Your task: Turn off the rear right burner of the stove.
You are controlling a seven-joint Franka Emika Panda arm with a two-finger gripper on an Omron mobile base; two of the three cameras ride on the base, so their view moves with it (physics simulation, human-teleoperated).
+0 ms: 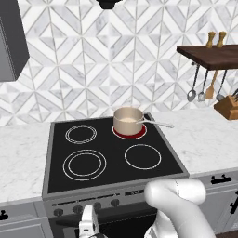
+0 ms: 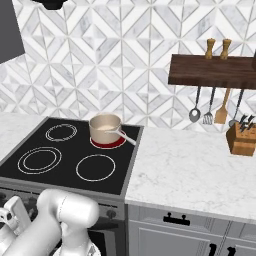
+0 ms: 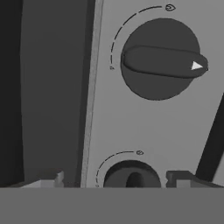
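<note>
Low against the stove front: claw spread, bracketing a knob at 6 o'clock. Rear right burner glowing under saucepan, 1 o'clock on glass. Best centre, clench, twist to zero.

two base views from behind-left and behind-right over the same stove; hand view close against its knob panel

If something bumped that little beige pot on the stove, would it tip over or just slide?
Probably slide: the saucepan looks squat and wide-based, and sits on smooth black glass of the stove. Its long handle sticks out sideways, so a knock there would likely spin it.
</note>
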